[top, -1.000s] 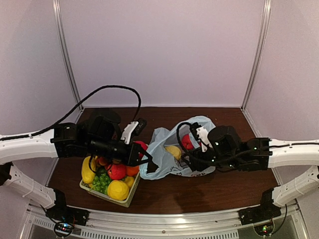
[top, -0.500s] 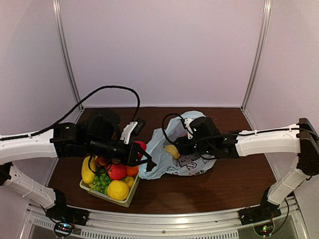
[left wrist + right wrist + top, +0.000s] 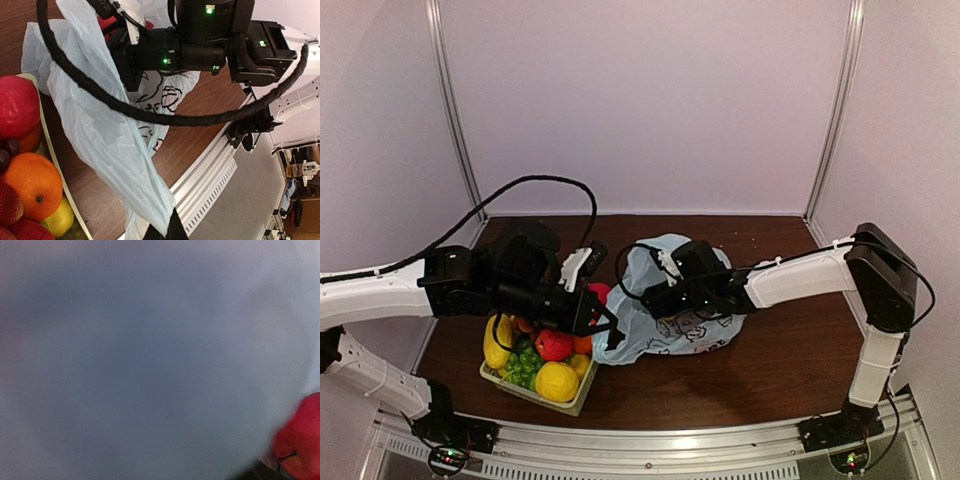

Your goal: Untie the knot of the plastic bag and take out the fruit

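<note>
Top external view: the plastic bag (image 3: 670,335) is seen lying on the worktop (image 3: 780,370) just right of the basket (image 3: 582,400), its mouth apparently opened and no knot discernible. A flap of its film is pinched between the left fingers (image 3: 176,231), while the right fingers are buried in the mouth, spread wide open. Fruit (image 3: 557,381) is already heaped in the basket, but a red piece (image 3: 300,440) is judged still to be taken out.

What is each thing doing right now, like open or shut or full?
plastic bag: lying slumped, one edge lifted.
left tool: shut, pinching the bag's edge.
right tool: buried in the bag; open.
basket: full of fruit.
</note>
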`<act>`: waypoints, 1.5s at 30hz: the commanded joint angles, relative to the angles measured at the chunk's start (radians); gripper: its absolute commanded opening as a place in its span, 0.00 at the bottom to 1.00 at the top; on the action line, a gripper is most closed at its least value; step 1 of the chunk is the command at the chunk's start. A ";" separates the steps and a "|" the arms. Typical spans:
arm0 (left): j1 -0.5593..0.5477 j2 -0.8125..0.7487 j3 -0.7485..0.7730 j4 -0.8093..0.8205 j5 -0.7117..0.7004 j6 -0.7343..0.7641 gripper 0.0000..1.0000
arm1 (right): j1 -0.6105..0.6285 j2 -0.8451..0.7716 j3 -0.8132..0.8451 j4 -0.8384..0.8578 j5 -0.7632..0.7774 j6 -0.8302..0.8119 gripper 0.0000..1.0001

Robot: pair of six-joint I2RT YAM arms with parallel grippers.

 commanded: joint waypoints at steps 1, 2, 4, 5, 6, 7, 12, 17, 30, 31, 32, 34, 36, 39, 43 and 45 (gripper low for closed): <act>-0.003 -0.017 -0.001 -0.001 -0.020 -0.011 0.00 | -0.014 0.042 0.031 -0.002 -0.011 -0.031 0.81; -0.003 -0.017 -0.001 -0.002 -0.023 -0.013 0.00 | -0.017 0.051 0.035 -0.007 -0.007 -0.035 0.83; -0.003 -0.016 -0.001 -0.004 -0.025 -0.014 0.00 | -0.022 0.071 0.041 -0.016 -0.002 -0.044 0.85; -0.003 -0.016 -0.001 -0.006 -0.024 -0.016 0.00 | -0.024 0.080 0.042 -0.017 -0.001 -0.047 0.86; -0.004 -0.016 0.000 -0.006 -0.026 -0.016 0.00 | -0.027 0.086 0.042 -0.016 -0.003 -0.048 0.86; -0.003 -0.015 0.002 -0.005 -0.027 -0.015 0.00 | -0.029 0.092 0.042 -0.014 -0.006 -0.050 0.86; -0.003 -0.010 0.011 -0.012 -0.037 -0.014 0.00 | -0.036 0.106 0.055 -0.014 -0.017 -0.056 0.80; -0.003 -0.012 0.013 -0.013 -0.053 -0.017 0.00 | -0.041 0.069 0.031 -0.011 0.005 -0.056 0.66; 0.040 0.147 0.153 0.042 -0.077 0.086 0.00 | -0.147 -0.205 -0.193 -0.050 0.070 -0.069 0.59; 0.054 0.159 0.158 0.056 -0.062 0.087 0.00 | -0.154 -0.234 -0.209 -0.060 0.072 -0.070 0.59; 0.068 0.170 0.161 0.078 -0.043 0.088 0.00 | -0.157 -0.258 -0.222 -0.069 0.071 -0.073 0.59; 0.094 0.187 0.162 0.123 -0.003 0.090 0.00 | -0.159 -0.308 -0.244 -0.082 0.057 -0.077 0.59; 0.114 0.208 0.166 0.164 0.038 0.093 0.00 | -0.157 -0.350 -0.258 -0.115 0.025 -0.074 0.58; 0.133 0.247 0.190 0.173 0.059 0.102 0.00 | -0.145 -0.422 -0.297 -0.118 -0.031 -0.052 0.57; 0.151 0.273 0.201 0.178 0.071 0.105 0.00 | -0.125 -0.523 -0.347 -0.102 -0.103 -0.020 0.57; 0.156 0.281 0.213 0.157 0.058 0.106 0.00 | -0.112 -0.575 -0.374 -0.107 -0.089 0.001 0.57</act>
